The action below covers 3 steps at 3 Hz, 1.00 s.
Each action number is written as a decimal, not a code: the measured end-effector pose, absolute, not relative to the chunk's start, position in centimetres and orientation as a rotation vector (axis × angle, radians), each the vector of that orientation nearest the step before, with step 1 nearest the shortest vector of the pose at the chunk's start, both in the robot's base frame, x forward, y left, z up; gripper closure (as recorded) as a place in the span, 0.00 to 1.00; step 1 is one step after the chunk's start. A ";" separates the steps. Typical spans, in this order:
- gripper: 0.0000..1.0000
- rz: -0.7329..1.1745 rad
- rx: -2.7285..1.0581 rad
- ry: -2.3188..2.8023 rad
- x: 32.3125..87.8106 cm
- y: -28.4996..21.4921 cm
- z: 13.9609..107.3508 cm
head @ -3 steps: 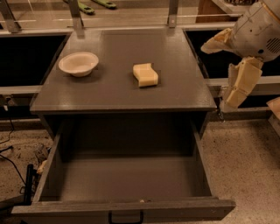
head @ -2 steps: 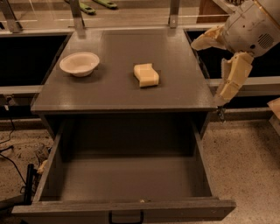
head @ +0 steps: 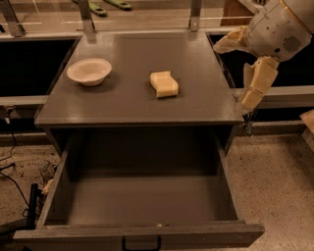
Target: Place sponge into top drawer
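The pale yellow sponge (head: 164,84) lies on the dark grey cabinet top (head: 132,105), right of its middle. The top drawer (head: 140,201) is pulled fully open below it and nothing lies inside; its small black handle (head: 141,243) shows at the bottom edge. My gripper (head: 239,69) hangs at the upper right, past the cabinet's right edge and right of the sponge, apart from it. Its cream fingers (head: 256,86) are spread wide and hold nothing.
A cream round bowl (head: 89,71) sits on the cabinet top at the left. A rail with metal posts (head: 195,14) runs along the back. Black cables (head: 14,181) lie on the speckled floor at the left.
My gripper has moved left and slightly up, closer to the cabinet's right edge. The sponge, bowl and drawer have not moved.
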State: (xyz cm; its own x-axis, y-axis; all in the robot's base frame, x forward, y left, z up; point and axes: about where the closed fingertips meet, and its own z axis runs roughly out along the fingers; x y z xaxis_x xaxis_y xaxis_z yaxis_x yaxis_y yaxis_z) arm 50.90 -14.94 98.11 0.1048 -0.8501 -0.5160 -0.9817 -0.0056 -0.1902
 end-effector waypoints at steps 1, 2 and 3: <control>0.00 0.299 -1.919 1.810 55.0 -14.3 97.0; 0.00 0.289 -1.939 1.841 60.7 -12.6 94.5; 0.00 0.283 -1.932 1.836 60.8 -12.5 94.6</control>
State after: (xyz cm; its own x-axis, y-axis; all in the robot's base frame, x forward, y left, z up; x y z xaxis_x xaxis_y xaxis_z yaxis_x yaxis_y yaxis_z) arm 60.83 -12.49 94.60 0.0897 -0.8888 -0.4494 -0.9829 -0.0062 -0.1839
